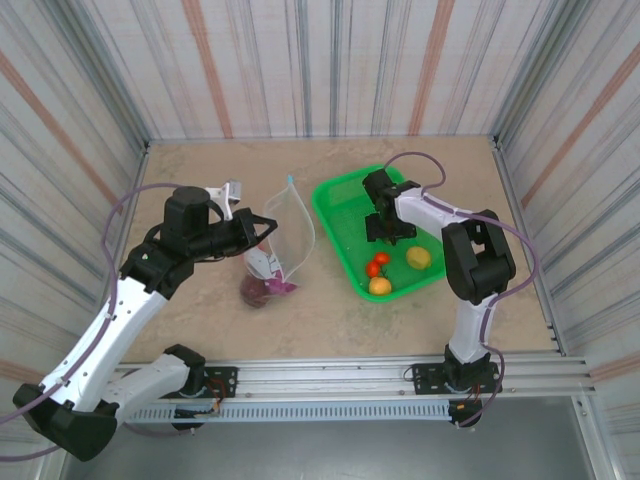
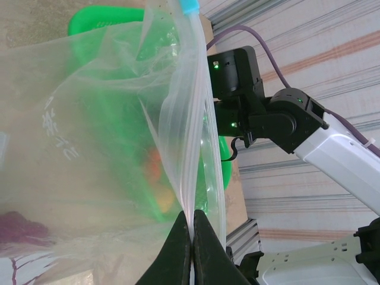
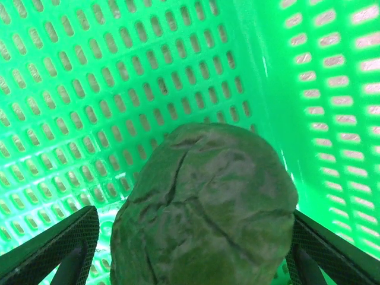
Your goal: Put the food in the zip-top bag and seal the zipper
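On the tabletop [image 1: 200,330], the bag [image 1: 290,225] stands just left of the basket [image 1: 330,205]. Some food [image 1: 380,285] lies in the basket's near corner; other pieces [image 1: 258,291] sit inside the bag.

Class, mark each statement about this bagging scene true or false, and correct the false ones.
1. The left gripper pinches the edge of the zip-top bag. True.
2. The right gripper is over bare table, outside the basket. False: it reaches down inside the green basket.
3. The basket holds no food. False: red pieces and a yellow piece lie in it.
4. A wrinkled piece sits between the right gripper's fingers. True.
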Tool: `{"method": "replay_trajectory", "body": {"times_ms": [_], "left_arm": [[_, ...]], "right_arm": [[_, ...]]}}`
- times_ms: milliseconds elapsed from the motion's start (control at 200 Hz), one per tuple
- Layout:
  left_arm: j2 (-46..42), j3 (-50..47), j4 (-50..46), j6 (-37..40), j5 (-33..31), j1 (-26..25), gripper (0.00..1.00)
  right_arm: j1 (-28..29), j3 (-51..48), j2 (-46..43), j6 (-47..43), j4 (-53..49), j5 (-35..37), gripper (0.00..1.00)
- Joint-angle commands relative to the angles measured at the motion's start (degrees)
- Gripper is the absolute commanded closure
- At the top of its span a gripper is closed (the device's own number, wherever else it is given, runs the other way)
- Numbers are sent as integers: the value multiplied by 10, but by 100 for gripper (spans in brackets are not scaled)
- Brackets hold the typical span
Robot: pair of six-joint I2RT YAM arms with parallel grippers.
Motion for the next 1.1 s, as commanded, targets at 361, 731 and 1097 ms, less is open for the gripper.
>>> {"method": "replay_trajectory", "body": {"times_ms": [361, 731, 1097], "left_arm": [[7, 34, -26, 4, 20, -6, 100], [29, 39, -9, 3, 30, -5, 100], [74, 61, 26, -10, 43, -10, 100]], "right_arm": [[2, 39, 29, 8, 12, -20, 38], [4, 62, -58, 34, -13, -40, 55], [74, 85, -279, 84, -43, -134, 53]]}}
